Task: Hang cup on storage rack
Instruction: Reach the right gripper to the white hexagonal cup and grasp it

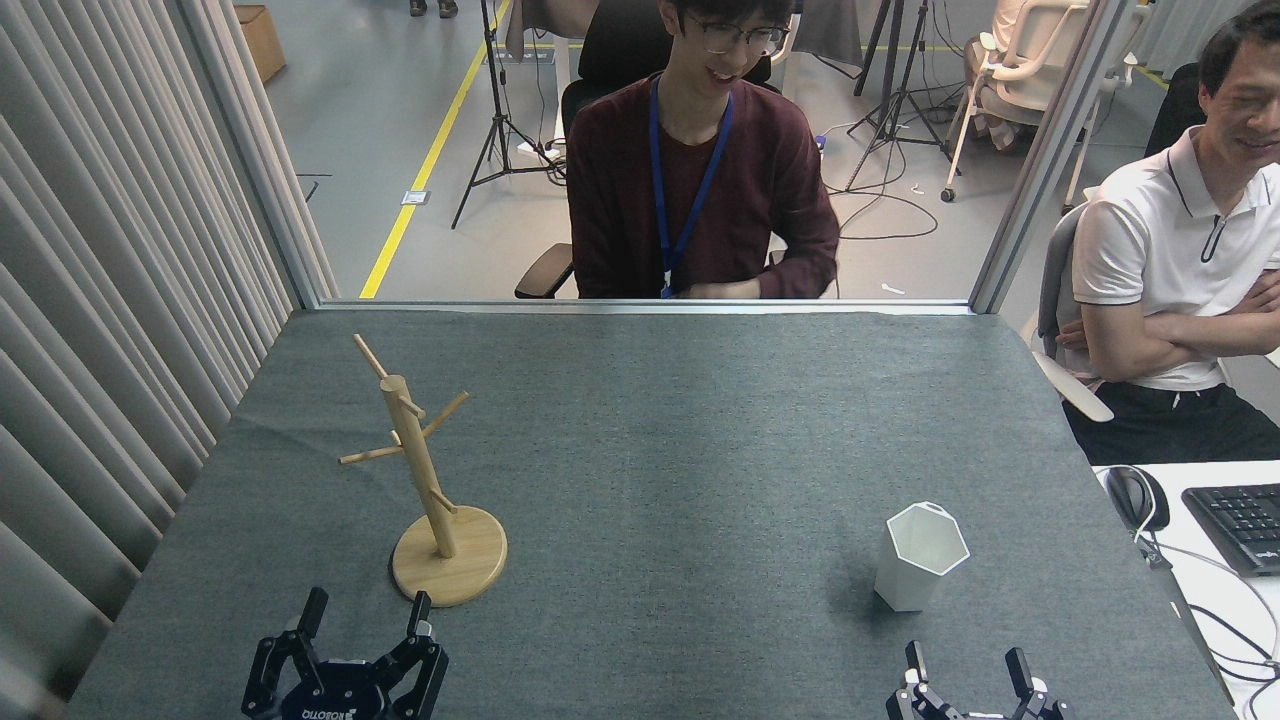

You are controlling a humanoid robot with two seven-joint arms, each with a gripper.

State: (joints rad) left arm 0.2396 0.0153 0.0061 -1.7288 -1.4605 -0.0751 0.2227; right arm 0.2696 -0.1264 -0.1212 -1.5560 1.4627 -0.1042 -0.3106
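The white faceted cup [918,556] stands upright on the grey table at the right front, mouth up, with its small tab at the far rim. The wooden storage rack [430,480] stands at the left front on its round disc base, its thin pegs bare. My left gripper [366,610] is open at the bottom edge, just in front of the rack's base and apart from it. Below the cup, my right gripper [966,664] is open too, holding nothing, a short way in front of it.
The grey cloth-covered table [660,440] runs back to a metal rail. A person in a dark red top sits behind it, another in a white shirt at the right. A curtain [110,300] lines the left side. A mouse [1135,497] and keyboard [1240,525] lie on a desk at the right.
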